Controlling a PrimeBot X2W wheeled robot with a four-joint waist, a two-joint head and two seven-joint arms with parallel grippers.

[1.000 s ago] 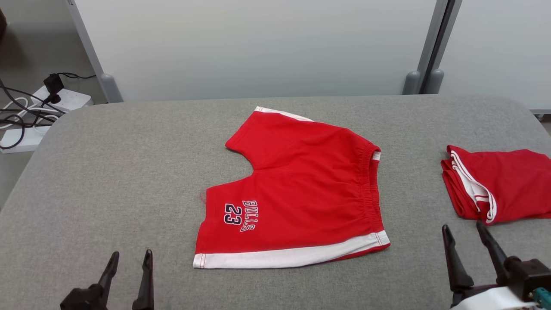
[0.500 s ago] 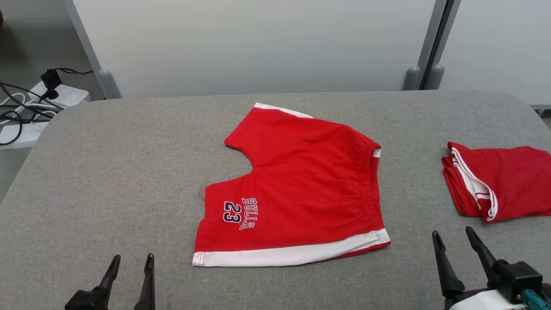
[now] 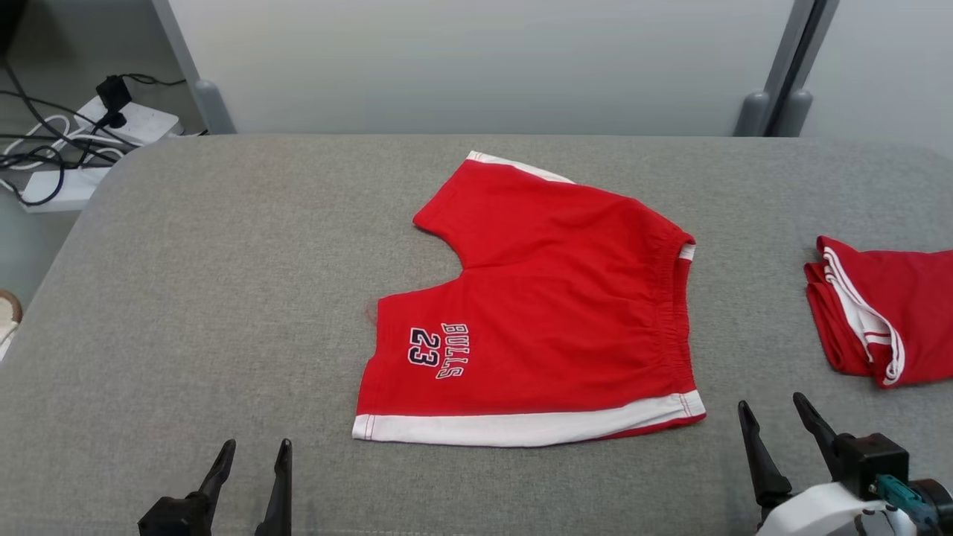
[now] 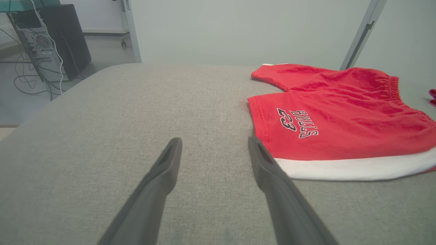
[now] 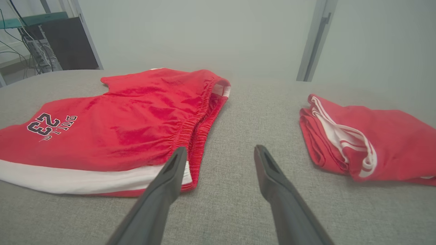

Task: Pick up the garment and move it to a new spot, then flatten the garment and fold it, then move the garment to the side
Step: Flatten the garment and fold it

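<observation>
On the grey tabletop point(image 3: 223, 298), centre: red shorts point(image 3: 551, 313) lying flat, not folded. Waistband to the right, leg openings to the left, white stripe along the near edge, "BULLS 23" print on the near leg. Cloth is a bit rumpled near the waistband.
Right edge of the tabletop: folded garment point(image 3: 886, 313), red with white trim, well apart from the shorts.
Left jaws: near-left, over bare tabletop, spread wide, holding nothing. Tips sit nearer than the shorts' near-left corner and left of it.
Right jaws: near-right, spread wide, holding nothing. Tips point at the gap between the waistband's near corner and the folded garment, touching neither.
Far-left, off the tabletop: white power strip point(image 3: 134, 123) with a black plug, cables point(image 3: 37, 149) on the floor.
</observation>
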